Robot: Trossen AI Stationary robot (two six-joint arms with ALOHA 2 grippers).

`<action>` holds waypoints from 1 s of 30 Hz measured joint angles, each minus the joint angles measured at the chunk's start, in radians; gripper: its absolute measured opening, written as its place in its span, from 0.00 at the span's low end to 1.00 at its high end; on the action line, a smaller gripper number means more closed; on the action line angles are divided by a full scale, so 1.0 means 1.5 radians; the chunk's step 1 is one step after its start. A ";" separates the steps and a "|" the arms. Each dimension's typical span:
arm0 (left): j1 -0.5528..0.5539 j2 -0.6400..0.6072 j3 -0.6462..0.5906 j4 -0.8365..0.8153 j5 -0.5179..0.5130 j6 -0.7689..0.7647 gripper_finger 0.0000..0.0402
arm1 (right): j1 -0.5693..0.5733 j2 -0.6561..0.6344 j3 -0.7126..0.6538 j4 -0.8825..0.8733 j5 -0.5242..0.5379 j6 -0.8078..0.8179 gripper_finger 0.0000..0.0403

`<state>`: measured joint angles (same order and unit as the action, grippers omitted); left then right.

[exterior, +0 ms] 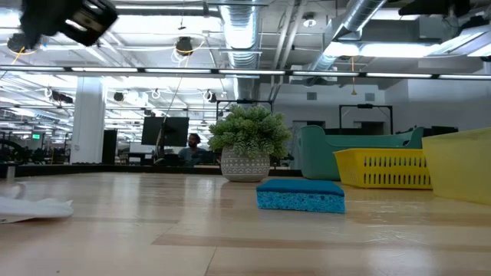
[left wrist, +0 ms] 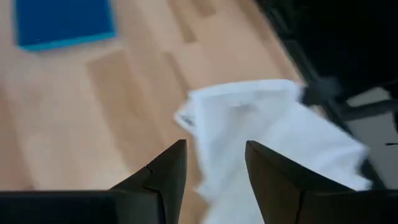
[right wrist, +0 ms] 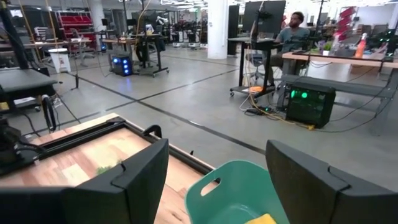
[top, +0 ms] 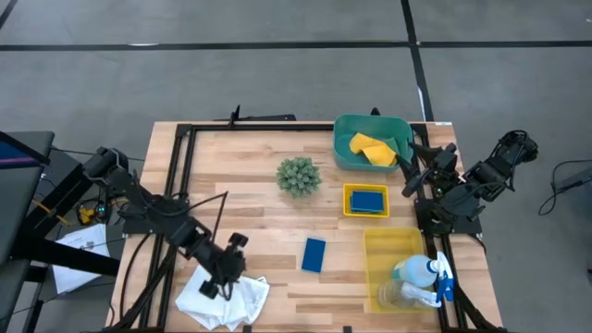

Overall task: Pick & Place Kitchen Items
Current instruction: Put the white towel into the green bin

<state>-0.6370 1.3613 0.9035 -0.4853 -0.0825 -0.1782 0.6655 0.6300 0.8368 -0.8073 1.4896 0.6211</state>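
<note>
The left gripper (top: 220, 274) hangs over the bench's near-left corner, its fingers (left wrist: 163, 176) parted with nothing between them, poised just above the crumpled white cloth (top: 225, 299) that lies at the bench's near edge. A blue sponge (top: 314, 254) lies flat on the bare wood near the middle of the bench, well apart from the cloth. At the far right corner the right gripper (right wrist: 214, 180) waits above the teal bin (top: 370, 141), jaws spread wide and empty; a yellow cloth (top: 372, 149) rests inside that bin. Just beside it sits a small yellow basket (top: 367, 213) with a second blue sponge (top: 368, 200) in it. In the near-right corner a larger yellow bin (top: 375, 270) holds the clear spray bottle (top: 421, 271) with its blue trigger (lying on its side) and another clear spray bottle. The spiky green plant ball (top: 299, 176) stands towards the bench's far edge, left of the teal bin.
</note>
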 joint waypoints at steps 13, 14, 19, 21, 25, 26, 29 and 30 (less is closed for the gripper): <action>-0.035 0.000 -0.007 0.020 0.007 -0.024 0.48 | 0.000 0.000 0.000 0.000 -0.040 0.022 0.65; -0.032 0.000 -0.016 0.032 0.009 -0.024 0.49 | 0.000 0.000 0.000 0.000 -0.041 0.022 0.65; -0.013 0.000 -0.094 0.121 0.060 -0.048 0.56 | 0.000 0.000 0.000 0.000 -0.042 0.022 0.65; -0.010 0.001 -0.127 0.153 0.068 -0.059 0.57 | 0.000 0.000 0.000 0.000 -0.042 0.022 0.65; -0.017 0.001 -0.170 0.227 0.088 -0.061 0.57 | 0.000 0.000 0.000 0.000 -0.042 0.022 0.65; -0.019 0.001 -0.180 0.243 0.089 -0.061 0.57 | 0.000 0.000 0.000 0.000 -0.042 0.022 0.65; -0.028 0.001 -0.204 0.275 0.089 -0.073 0.55 | 0.000 0.000 0.000 0.000 -0.043 0.023 0.65; -0.030 0.002 -0.211 0.280 0.089 -0.080 0.55 | 0.000 0.000 0.000 0.000 -0.046 0.023 0.65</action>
<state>-0.6823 1.3650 0.5867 -0.0654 0.0517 -0.2975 0.6655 0.6300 0.8368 -0.8074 1.4210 0.6554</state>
